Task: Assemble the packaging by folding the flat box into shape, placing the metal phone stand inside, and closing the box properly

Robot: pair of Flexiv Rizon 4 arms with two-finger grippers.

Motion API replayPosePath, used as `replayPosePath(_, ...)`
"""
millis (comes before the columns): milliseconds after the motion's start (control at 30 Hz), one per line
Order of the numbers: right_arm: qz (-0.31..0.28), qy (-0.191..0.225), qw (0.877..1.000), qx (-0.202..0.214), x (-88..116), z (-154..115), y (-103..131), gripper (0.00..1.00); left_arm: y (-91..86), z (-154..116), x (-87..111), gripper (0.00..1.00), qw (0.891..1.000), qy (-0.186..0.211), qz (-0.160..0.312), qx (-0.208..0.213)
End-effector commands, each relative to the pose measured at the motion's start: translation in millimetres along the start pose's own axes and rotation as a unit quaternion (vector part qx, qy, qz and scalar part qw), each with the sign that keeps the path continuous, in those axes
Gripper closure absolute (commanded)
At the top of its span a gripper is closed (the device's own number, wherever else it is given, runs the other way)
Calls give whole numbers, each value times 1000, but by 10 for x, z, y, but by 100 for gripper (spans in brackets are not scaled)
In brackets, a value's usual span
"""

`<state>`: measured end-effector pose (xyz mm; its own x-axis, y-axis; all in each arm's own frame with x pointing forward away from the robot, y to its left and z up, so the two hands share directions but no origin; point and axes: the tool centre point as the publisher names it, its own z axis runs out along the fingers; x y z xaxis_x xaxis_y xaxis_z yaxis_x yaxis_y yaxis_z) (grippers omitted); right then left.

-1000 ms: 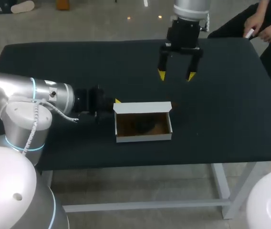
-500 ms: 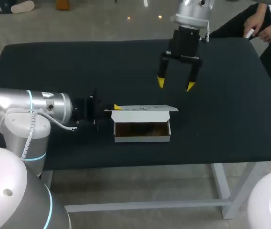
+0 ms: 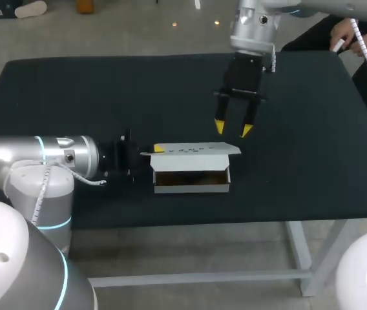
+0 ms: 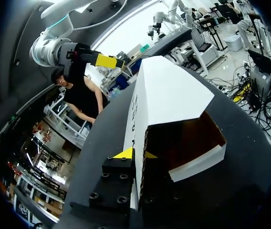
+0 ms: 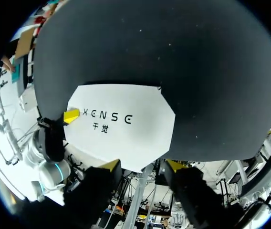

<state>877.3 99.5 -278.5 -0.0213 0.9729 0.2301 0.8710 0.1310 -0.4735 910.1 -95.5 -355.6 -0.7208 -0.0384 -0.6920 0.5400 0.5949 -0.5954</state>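
The white box point(image 3: 191, 183) stands in the middle of the table, its brown inside showing only through a slot at the front. Its lid point(image 3: 195, 150) lies nearly level over the opening, and what is inside is hidden. My left gripper point(image 3: 157, 148) is shut on the lid's left end; in the left wrist view the gripper point(image 4: 138, 154) has cardboard between its yellow tips and the lid point(image 4: 169, 90) stretches ahead. My right gripper point(image 3: 232, 129) hangs open just above the lid's far edge, holding nothing. In the right wrist view the gripper point(image 5: 142, 165) looks down on the printed lid point(image 5: 126, 124).
The black-covered table point(image 3: 73, 97) holds nothing but the box. My left arm point(image 3: 54, 158) lies low along the table's left front part. The front edge runs close below the box.
The lid, first folded back with the box wide open, has swung forward and down over the opening. My right gripper came down toward the lid and its fingers narrowed. The left arm turned at the lid.
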Motion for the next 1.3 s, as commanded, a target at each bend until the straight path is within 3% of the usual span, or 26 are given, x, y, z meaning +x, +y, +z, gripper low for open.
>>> replayPosePath(33, 1, 7, 1000, 5, -56, 86, 38, 40, 5, -5, 89, 100, 1000, -27, 4, -4)
replayPosePath(333, -1, 10, 1000, 8, -64, 160, 44, 41, -26, -47, 84, 100, 999, -47, 11, -9)
replayPosePath(633, -11, 9, 1000, 10, 9, 268, 91, 45, -30, -49, 69, 100, 999, -46, 11, -10)
replayPosePath(667, -12, 9, 1000, 11, 15, 282, 97, 50, -29, -47, 67, 100, 999, -45, 11, -10)
replayPosePath(1200, -14, 18, 1000, 13, -26, 390, 120, 53, -11, -32, 52, 100, 999, -42, 20, -10)
replayPosePath(1300, -15, 18, 1000, 13, -28, 417, 125, 53, -14, -40, 54, 86, 999, -42, 22, -9)
